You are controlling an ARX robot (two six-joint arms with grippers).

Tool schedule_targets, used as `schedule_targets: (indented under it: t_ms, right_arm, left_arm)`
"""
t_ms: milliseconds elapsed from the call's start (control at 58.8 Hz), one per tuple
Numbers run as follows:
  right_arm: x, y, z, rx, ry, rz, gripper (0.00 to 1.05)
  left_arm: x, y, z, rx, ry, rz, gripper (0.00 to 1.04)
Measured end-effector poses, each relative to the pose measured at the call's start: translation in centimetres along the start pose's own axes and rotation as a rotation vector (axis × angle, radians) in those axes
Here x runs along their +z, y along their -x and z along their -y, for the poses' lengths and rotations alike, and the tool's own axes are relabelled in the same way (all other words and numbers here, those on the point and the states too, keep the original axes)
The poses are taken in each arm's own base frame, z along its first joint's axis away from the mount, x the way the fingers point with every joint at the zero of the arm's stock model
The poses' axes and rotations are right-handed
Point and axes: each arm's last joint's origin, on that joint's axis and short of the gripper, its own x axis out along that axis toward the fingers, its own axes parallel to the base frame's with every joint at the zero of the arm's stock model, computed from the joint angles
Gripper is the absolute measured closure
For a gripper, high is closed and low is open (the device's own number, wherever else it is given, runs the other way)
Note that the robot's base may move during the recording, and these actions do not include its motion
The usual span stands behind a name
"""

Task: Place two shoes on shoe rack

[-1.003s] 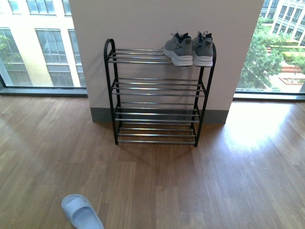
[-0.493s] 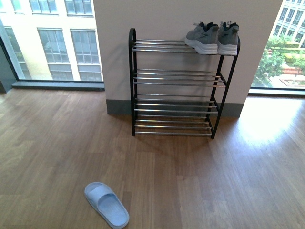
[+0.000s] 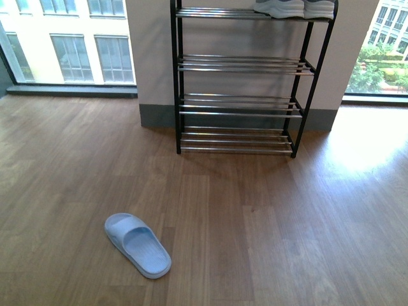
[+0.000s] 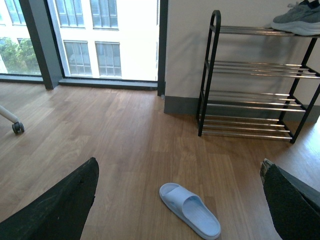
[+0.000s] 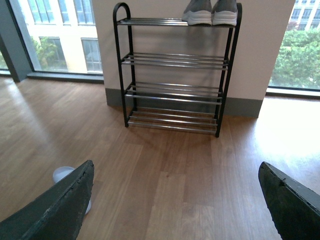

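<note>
Shoe rack (image 3: 177,76) sits higher in my view now | two shoes (image 3: 294,7) on top tier, placing isn't done yet | left pincer (image 4: 177,164), right pincer (image 5: 176,166) gape empty | next I keep moving

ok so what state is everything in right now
grey sneakers: side by side on the top tier, soles down
shoe rack: upright, sneakers at one end of its top tier
blue slide sandal: sole down on the floor, apart from the rack
left pincer: open, holding nothing
right pincer: open, holding nothing
</note>
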Motion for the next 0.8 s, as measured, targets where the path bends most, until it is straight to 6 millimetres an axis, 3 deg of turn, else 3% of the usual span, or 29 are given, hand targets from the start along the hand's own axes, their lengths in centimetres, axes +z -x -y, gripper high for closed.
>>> schedule_targets:
  t_ms: [799]
  right_arm:
    - [0.00,0.00,0.00,-0.001,0.000,0.000,0.09]
  left_arm:
    - [0.00,0.00,0.00,-0.001,0.000,0.000,0.09]
